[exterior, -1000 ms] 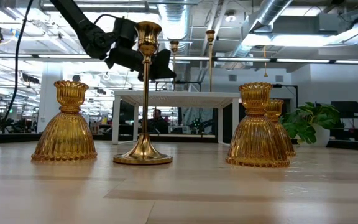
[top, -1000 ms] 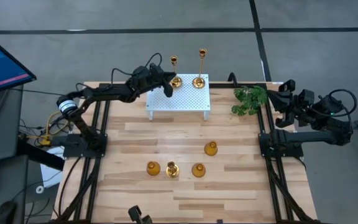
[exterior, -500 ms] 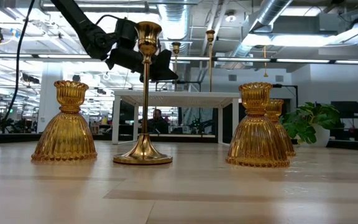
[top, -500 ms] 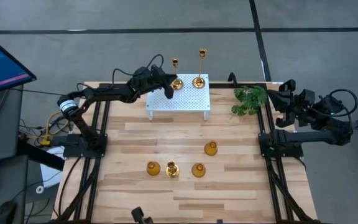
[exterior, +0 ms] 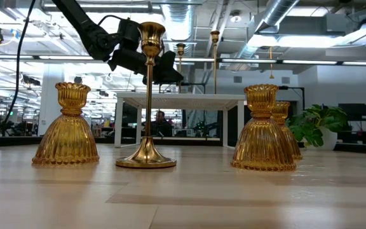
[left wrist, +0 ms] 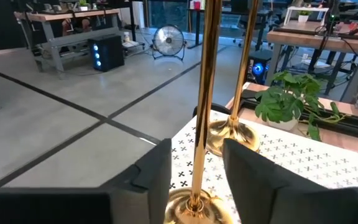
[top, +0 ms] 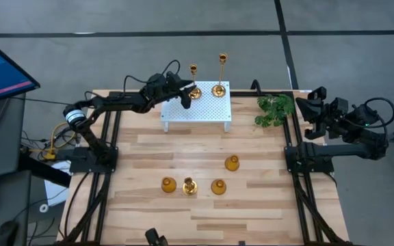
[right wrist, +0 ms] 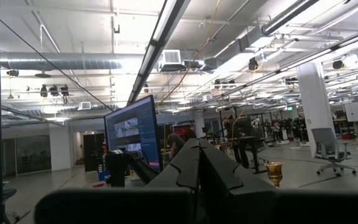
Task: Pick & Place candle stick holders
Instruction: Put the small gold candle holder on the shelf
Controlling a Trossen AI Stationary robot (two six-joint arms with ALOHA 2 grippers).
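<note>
The left tool (top: pixel 186 96) sits over the white perforated stand (top: pixel 211 108), its two dark fingers (left wrist: pixel 154 171) set apart on either side of the slim brass stem of a shorter candlestick (top: pixel 193 85), not pressing it. That stick's round base rests on the stand's cross-punched top. The taller candlestick (top: pixel 220 75) stands just beside it, toward the green plant (top: pixel 274 111).

On the pale wood-plank counter (top: pixel 142 157), three ribbed, bell-shaped amber glass holders (top: pixel 168 184) (top: pixel 218 186) (top: pixel 232 162) and a third polished gold stick (top: pixel 189 186) stand well apart from the stand.

The right tool (top: pixel 308 106) hangs off the counter's edge beside the plant, fingers pressed together.
</note>
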